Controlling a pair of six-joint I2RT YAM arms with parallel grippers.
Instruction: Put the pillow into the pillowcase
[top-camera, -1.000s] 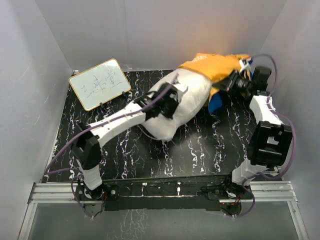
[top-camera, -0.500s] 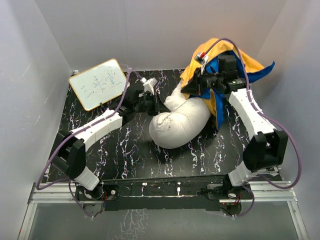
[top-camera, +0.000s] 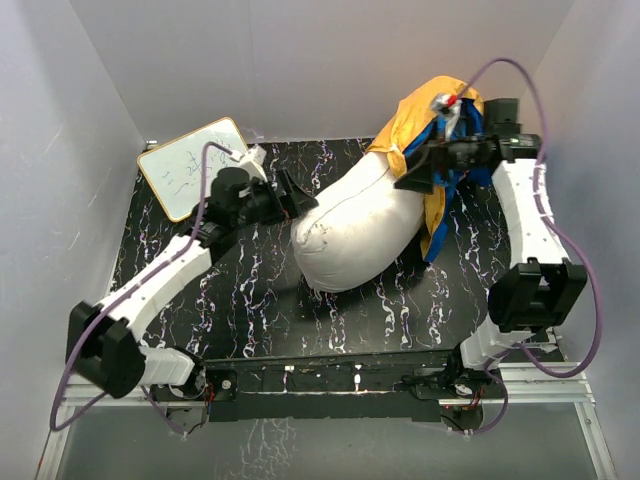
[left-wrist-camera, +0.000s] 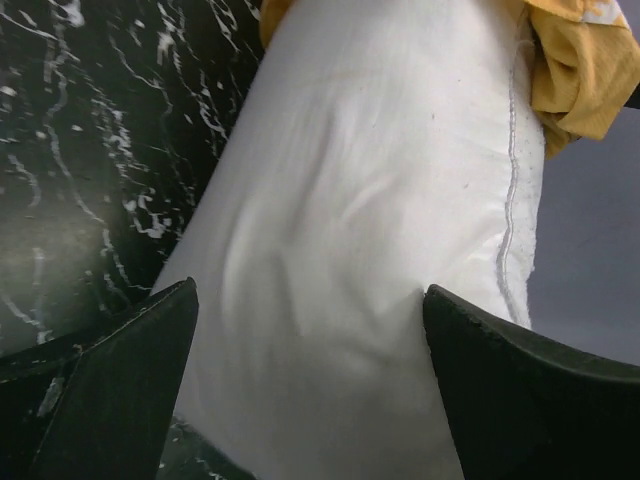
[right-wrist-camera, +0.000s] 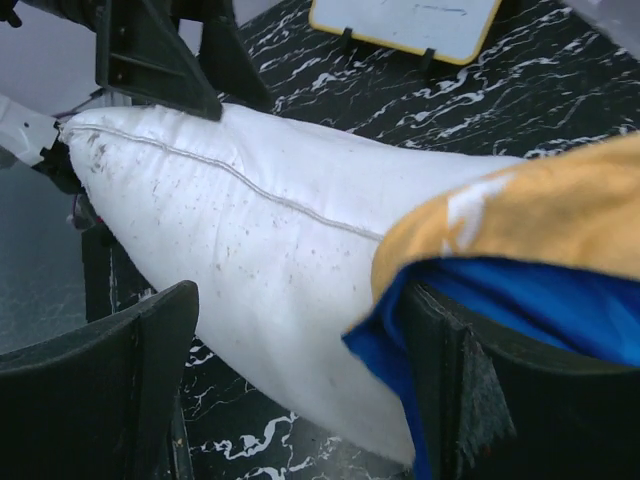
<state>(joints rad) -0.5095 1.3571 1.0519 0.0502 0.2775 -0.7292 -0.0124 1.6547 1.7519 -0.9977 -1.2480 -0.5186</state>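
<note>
The pillow (top-camera: 360, 228) lies across the table (top-camera: 230, 310) slanted from 7 to 1 o'clock, its far end in the pillowcase (top-camera: 420, 112) hung on the spread-open right gripper (top-camera: 417, 172), while the left gripper (top-camera: 298, 192), equally spread, straddles its 10 o'clock flank

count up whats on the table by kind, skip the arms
pillow: 1
pillowcase: 1
whiteboard: 1
total: 3
</note>
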